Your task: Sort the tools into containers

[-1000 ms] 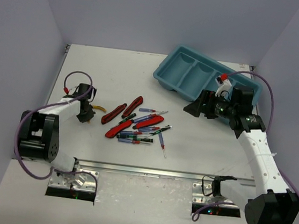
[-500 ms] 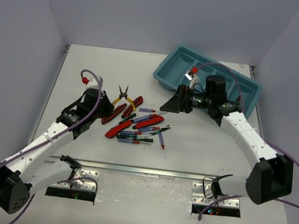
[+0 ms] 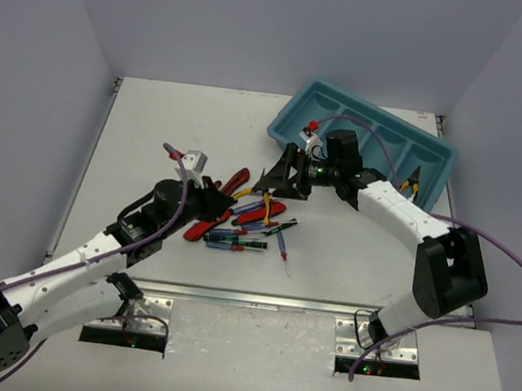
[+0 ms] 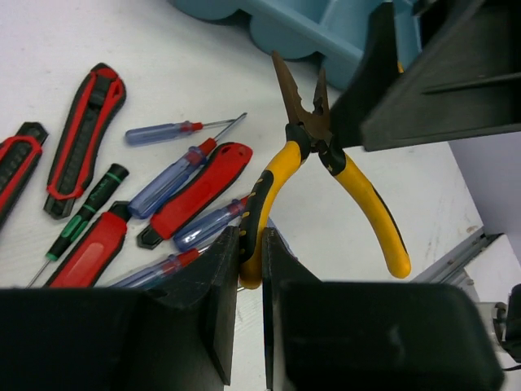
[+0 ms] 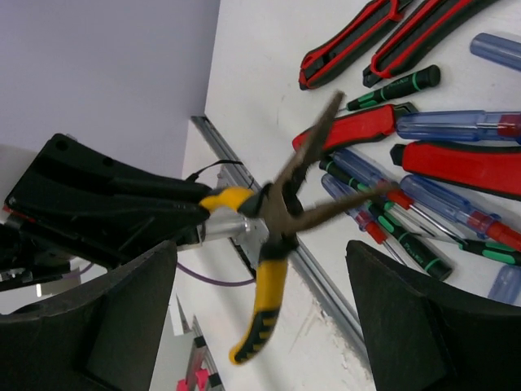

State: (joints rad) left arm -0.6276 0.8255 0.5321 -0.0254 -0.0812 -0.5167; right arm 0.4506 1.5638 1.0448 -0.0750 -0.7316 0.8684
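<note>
My left gripper (image 4: 251, 252) is shut on one yellow-and-black handle of a pair of pliers (image 4: 281, 175) and holds it above the table, nose open and pointing at the teal tray (image 4: 326, 24). My right gripper (image 5: 260, 273) is wide open, with the pliers (image 5: 273, 269) hanging between its fingers (image 5: 423, 318) untouched. From above, both grippers, the left (image 3: 216, 196) and the right (image 3: 277, 180), meet over the tool pile. A second pair of pliers (image 3: 410, 182) lies in the right end compartment of the tray (image 3: 293, 119).
Red-handled cutters (image 3: 199, 229), blue-and-red screwdrivers (image 3: 227, 246) and black-and-green screwdrivers (image 3: 281, 226) lie heaped mid-table under the grippers. They also show in the left wrist view: cutters (image 4: 195, 191), a blue screwdriver (image 4: 175, 130). The tray stands diagonally at the back right.
</note>
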